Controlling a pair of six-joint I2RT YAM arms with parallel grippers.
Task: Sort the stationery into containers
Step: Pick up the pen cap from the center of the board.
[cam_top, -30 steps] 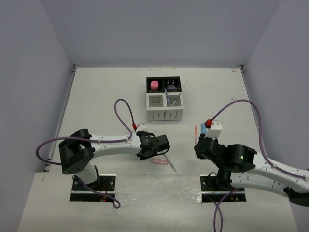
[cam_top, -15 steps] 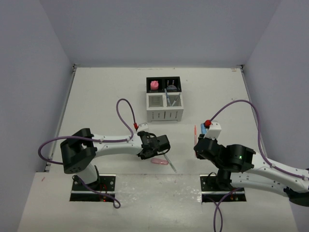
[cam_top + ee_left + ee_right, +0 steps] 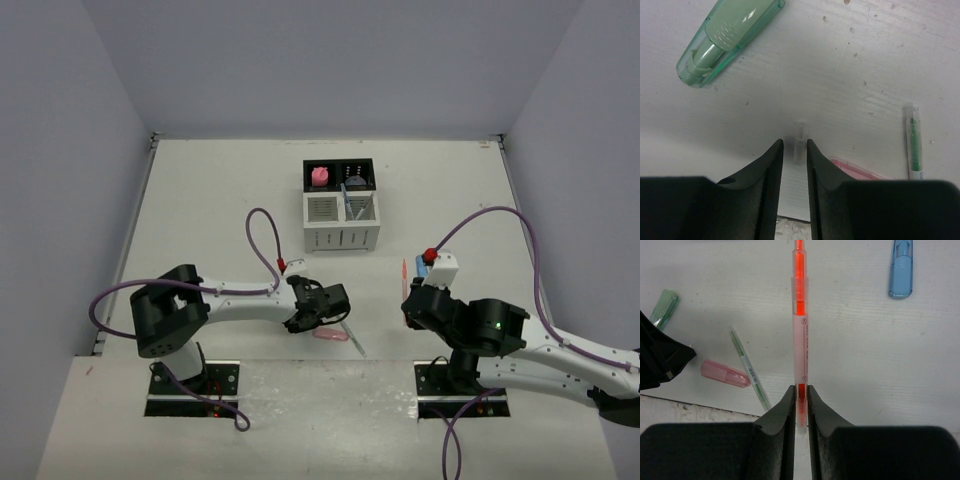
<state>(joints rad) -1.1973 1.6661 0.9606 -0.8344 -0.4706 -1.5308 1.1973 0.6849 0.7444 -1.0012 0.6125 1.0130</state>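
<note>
**Stationery crowded round two hands**

The right hand (image 3: 800,390) was clamped on the near end of the orange pen (image 3: 800,315). The pen ran straight out ahead of its fingers over the desk (image 3: 220,200). The pen was lifted off the surface. The blue marker (image 3: 901,267) lay to the right of the pen's far end, apart from it. On the pen's other side the green pen (image 3: 750,370) lay slanted, with the pink marker (image 3: 725,373) just beside its near half. The green marker (image 3: 664,307) lay farther left, next to the black body of the other arm.

The left hand (image 3: 795,145) sat low over the desk with its fingers drawn narrow and a slim gap between them. A thin pale stub (image 3: 799,142) lay in that gap with a sliver of space at either side. It was too blurred to name. In that wrist view the pink marker poked out from behind the right finger, the green pen lay farther right, and the green marker lay ahead to the left, well apart.

The organizer (image 3: 341,238) stood at the far middle of the desk, well away from both hands. The pink eraser (image 3: 320,176) sat in its left black bin.
</note>
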